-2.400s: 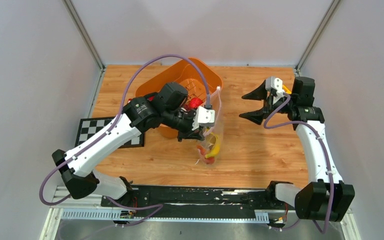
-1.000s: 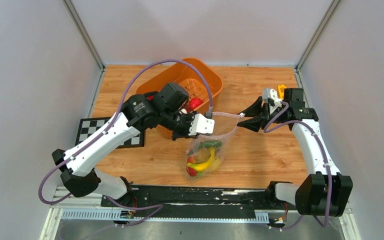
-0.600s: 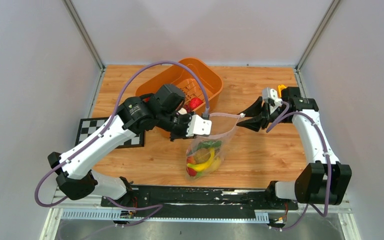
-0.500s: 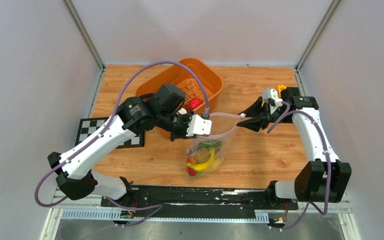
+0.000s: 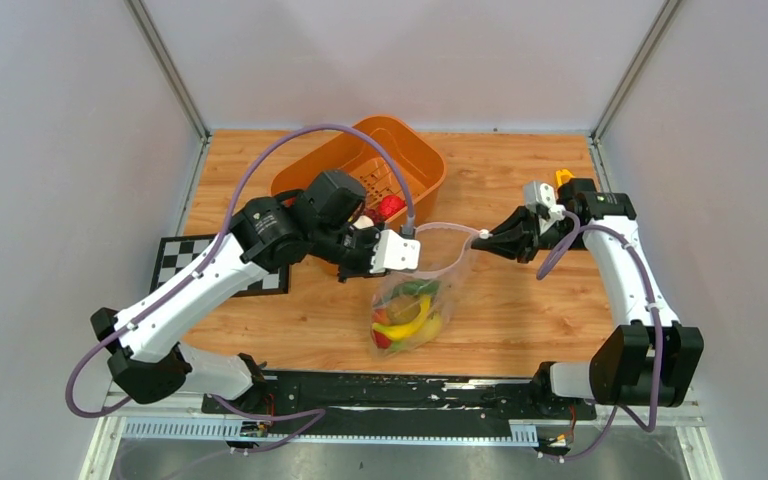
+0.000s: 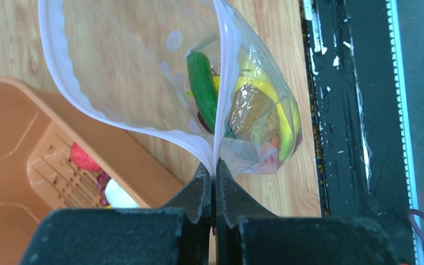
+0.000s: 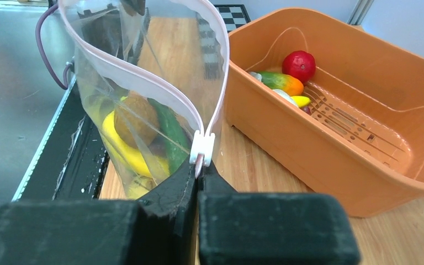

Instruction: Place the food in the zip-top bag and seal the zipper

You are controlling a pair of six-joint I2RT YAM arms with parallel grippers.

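The zip-top bag [image 5: 415,300] hangs between both grippers with its mouth open. Through it show a yellow banana [image 5: 403,325], a green cucumber [image 6: 201,88] and a brown kiwi [image 7: 136,118]. My left gripper [image 5: 410,234] is shut on the left end of the bag's mouth; in the left wrist view its fingertips [image 6: 214,168] pinch the two rim layers together. My right gripper [image 5: 486,237] is shut on the right end of the pinkish zipper [image 7: 143,83], just below the white slider [image 7: 202,146]. The right wrist view has its tips [image 7: 200,165] pressed flat on that strip end.
The orange basket [image 5: 430,165] stands behind the bag and holds a red fruit [image 7: 299,65], an orange-green piece [image 7: 281,83] and other food. A checkerboard card [image 5: 222,262] lies at the left. A black rail [image 5: 390,392] runs along the near edge.
My right gripper stood open around the bag's right end and has closed on it. The left arm has shifted slightly left, still holding the bag.
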